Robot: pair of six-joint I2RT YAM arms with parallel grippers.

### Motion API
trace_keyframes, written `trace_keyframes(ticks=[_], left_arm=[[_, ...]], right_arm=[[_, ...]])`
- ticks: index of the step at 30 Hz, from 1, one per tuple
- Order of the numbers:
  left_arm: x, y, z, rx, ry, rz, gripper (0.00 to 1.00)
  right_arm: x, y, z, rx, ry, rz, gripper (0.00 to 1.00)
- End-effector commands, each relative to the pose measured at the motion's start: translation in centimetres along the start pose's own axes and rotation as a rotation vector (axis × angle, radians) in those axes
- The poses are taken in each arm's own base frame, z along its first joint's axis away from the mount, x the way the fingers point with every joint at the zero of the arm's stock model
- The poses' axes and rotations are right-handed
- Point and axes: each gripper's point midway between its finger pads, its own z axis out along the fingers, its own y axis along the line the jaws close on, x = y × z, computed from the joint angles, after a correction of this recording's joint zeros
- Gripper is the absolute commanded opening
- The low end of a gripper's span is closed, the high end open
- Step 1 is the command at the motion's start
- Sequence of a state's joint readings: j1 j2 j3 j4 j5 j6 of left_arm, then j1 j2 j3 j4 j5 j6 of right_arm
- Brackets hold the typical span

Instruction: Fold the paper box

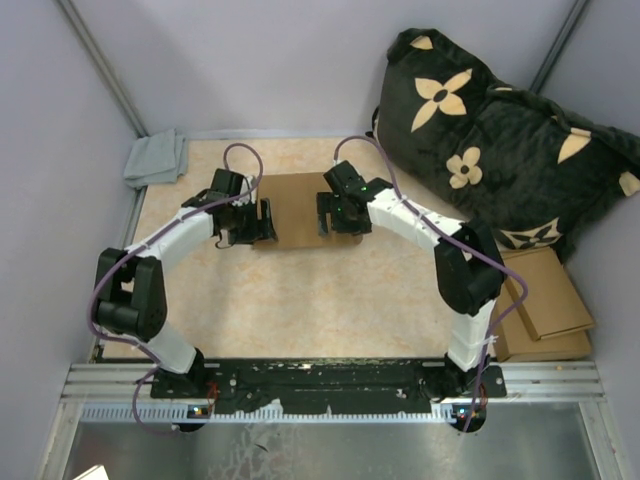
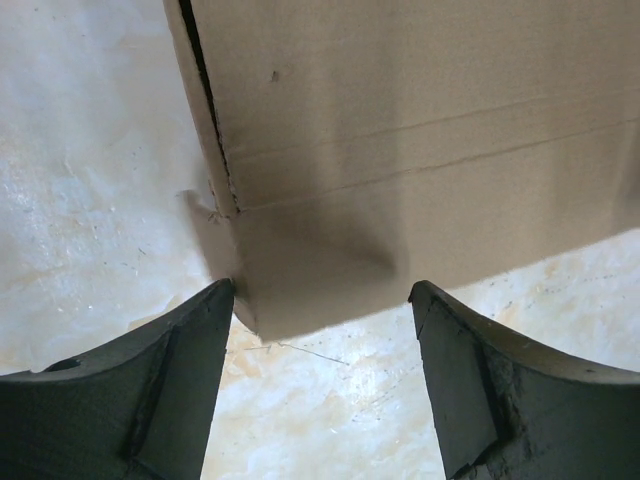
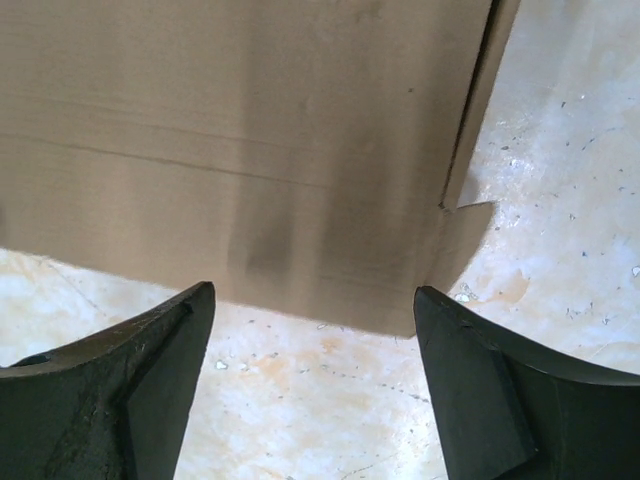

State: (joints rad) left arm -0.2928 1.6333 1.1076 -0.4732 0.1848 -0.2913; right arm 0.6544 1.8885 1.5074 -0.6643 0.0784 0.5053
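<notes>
The paper box (image 1: 298,205) lies flat on the tabletop (image 1: 300,300), toward the far middle. The left gripper (image 1: 250,222) is at its left end and the right gripper (image 1: 335,215) at its right end. Both sets of jaws are spread wide and hold nothing; in each wrist view the sheet's near edge sits just ahead of the fingertips.

I judge the sheet to be light and thin. It looks stiff enough to lift by an edge, ready to bend along its creases, and likely to skate on this smooth surface if I push rather than pinch. The places to take it, I think, are the near flap's two corners, one per gripper, and I'd keep off the cuts, where it could tear.

The wrist cameras give me detail: the score lines (image 2: 420,150), a slit (image 2: 205,100) on the left side, and a rounded tab (image 3: 465,235) on the right. The overhead view hides those creases but shows the whole outline, plus the black flowered cushion (image 1: 500,130) and the stacked cardboard (image 1: 545,305) well off to the right.
</notes>
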Motion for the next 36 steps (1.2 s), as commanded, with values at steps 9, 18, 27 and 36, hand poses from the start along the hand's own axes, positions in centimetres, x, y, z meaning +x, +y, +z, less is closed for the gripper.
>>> trace_keyframes(ticks=[9, 18, 27, 36], left_arm=[[-0.8, -1.9, -2.1, 0.062, -0.018, 0.002, 0.77], [-0.6, -0.4, -0.2, 0.0, 0.002, 0.024, 0.79], [-0.6, -0.9, 0.4, 0.03, 0.006, 0.019, 0.78], [0.3, -1.3, 0.6, 0.071, 0.024, 0.02, 0.77]], right_arm=[[-2.2, 0.6, -4.1, -0.014, -0.106, 0.06, 0.83], [-1.6, -1.0, -1.0, 0.057, -0.085, 0.038, 0.99], [0.0, -1.3, 0.7, 0.057, -0.048, 0.058, 0.97], [0.2, -0.1, 0.7, -0.044, -0.099, 0.064, 0.96]])
